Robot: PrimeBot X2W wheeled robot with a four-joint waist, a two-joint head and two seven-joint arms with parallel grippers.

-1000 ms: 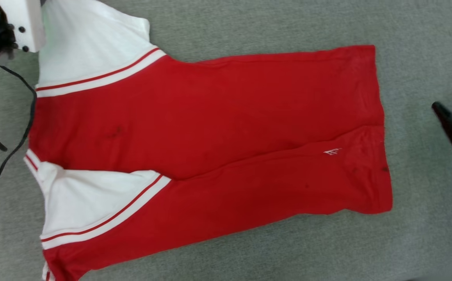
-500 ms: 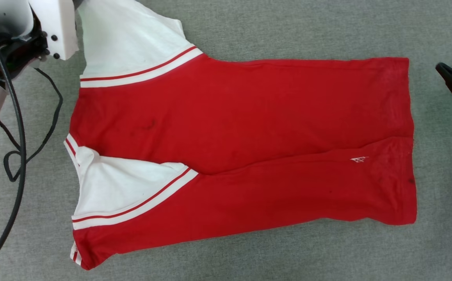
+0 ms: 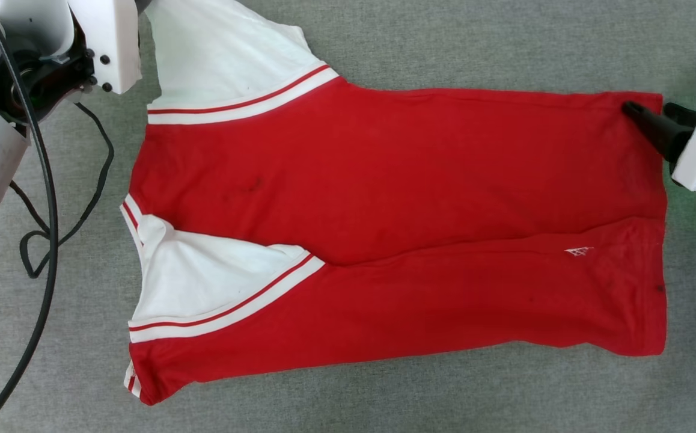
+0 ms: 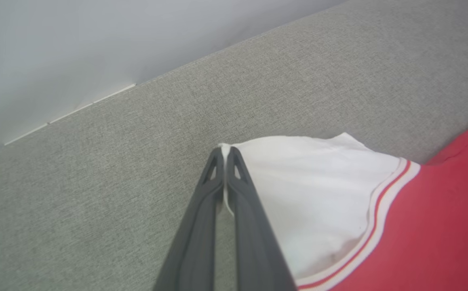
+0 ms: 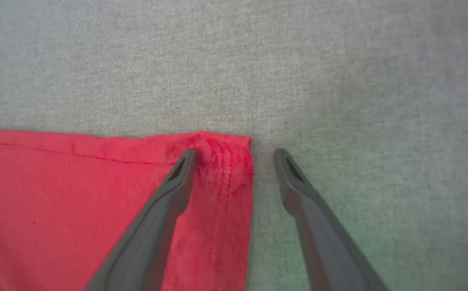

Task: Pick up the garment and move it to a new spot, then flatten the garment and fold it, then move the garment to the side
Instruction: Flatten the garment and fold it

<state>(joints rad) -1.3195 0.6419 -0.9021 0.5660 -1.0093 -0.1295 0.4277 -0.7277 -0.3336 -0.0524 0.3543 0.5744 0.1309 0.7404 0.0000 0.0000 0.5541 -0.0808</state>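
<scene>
Garment (image 3: 396, 240) lies spread on the grey woven surface (image 3: 384, 409), plain red face up, hem toward the robot's right and sleeves toward its left. It is largely flat. One long crease runs from the lower sleeve to the hem, where the near half seems to be lapped over the far half.

Left gripper (image 4: 224, 151): fingers pressed together, with the outer edge of the upper sleeve (image 4: 319, 182) pinched between the tips. My reading is that this anchors the shoulder end, so the cloth can be drawn taut or carried over in a fold.

Right gripper (image 5: 235, 152): fingers wide apart, astride the far hem corner, with one finger over red cloth and the other over bare grey. I cannot tell whether either touches. It looks lined up to close on that corner, which would give a matched hold at both ends of the same long edge.

Materials:
- The jersey knit is soft and limp, with no stiffness of its own.
- The hem is double-stitched and slightly puckered at the corner.
- The sleeves are white, edged in red-and-white stripe.
- A small white mark (image 3: 576, 251) sits near the hem, and there are a few dark flecks.
- The surface is matte and coarse-woven — likely grippy against thin cloth.
- A black cable (image 3: 47, 240) loops beside the left arm, clear of the shirt.
</scene>
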